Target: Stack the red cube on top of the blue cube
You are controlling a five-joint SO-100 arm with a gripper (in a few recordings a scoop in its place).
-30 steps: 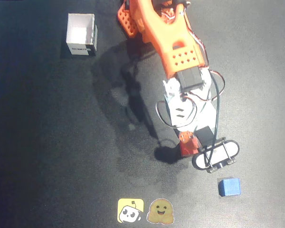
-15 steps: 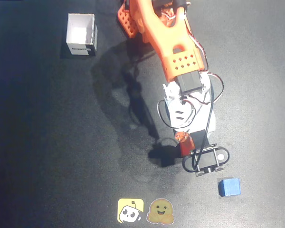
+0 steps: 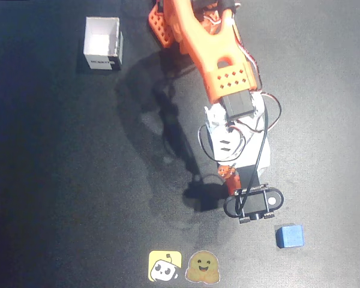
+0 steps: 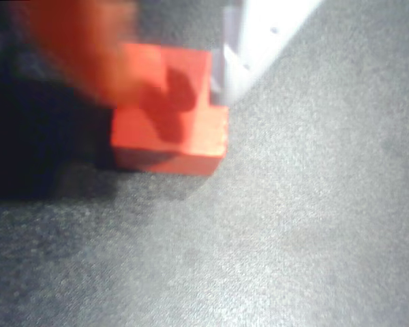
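Wrist view: small matte orange-red cube (image 4: 169,109), sharp-edged, plain faces, a dark shadow across its top. It sits between the two-finger gripper (image 4: 170,71)'s blurred orange finger (image 4: 82,48) on one side and white finger (image 4: 259,41) on the other, both above it and opening, so the gripper is not clamped on it. It is still on the dark matte table (image 4: 313,225).

Overhead view: small bright-blue matte cube (image 3: 289,236) rests alone, just beyond the gripper (image 3: 231,180) and to its right in the picture, apart from it. White open box (image 3: 102,43): beside the arm's base.
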